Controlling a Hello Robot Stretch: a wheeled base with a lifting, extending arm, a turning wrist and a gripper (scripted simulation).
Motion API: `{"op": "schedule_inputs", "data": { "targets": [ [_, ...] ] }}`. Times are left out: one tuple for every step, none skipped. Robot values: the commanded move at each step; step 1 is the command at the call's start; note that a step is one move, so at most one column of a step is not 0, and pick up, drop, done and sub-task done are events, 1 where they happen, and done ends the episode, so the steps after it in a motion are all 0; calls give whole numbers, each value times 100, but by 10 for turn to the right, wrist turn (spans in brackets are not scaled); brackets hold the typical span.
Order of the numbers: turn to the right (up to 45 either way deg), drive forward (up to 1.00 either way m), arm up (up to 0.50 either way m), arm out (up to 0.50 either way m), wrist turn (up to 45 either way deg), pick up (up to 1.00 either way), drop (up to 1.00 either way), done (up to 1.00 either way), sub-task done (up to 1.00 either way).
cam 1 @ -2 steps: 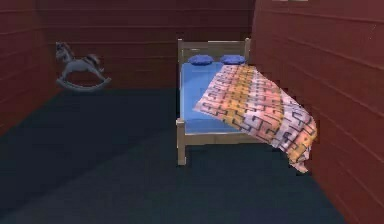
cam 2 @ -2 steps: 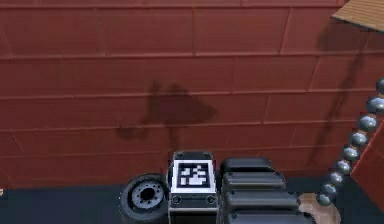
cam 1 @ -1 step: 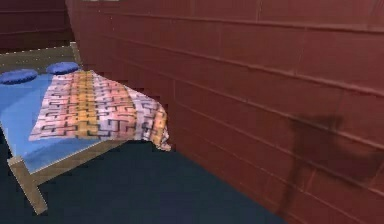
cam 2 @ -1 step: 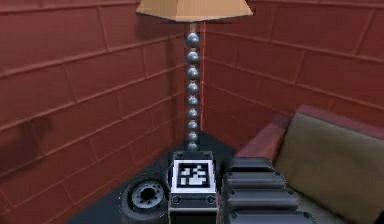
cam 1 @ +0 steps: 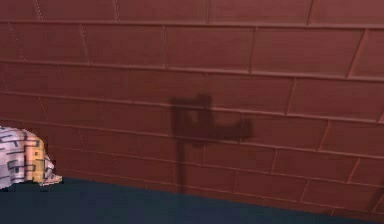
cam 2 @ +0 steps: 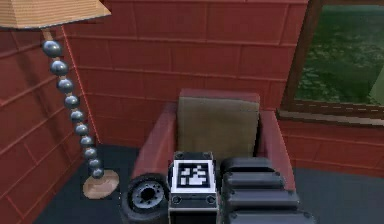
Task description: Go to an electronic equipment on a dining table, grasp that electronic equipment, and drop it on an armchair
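The dark arm [cam 2: 258,195] rises nearest me, with its gripper [cam 2: 148,198] left of a white marker square [cam 2: 195,177]; I cannot tell the fingers' state, nor whether they hold the electronic equipment; the red armchair [cam 2: 215,125] stands just beyond; if it is carried, I judge only the drop remains; the marker bears black marks, no readable words.

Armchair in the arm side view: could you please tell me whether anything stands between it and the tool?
Nothing visible does. The tool shows at the view's bottom, and the armchair stands just beyond it. The lamp stands aside, at the view's left.
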Motion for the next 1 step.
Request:
{"op": "schedule_inputs", "data": {
  "targets": [
    [0,0,0,48,0,0,0,0,0]
  ]
}}
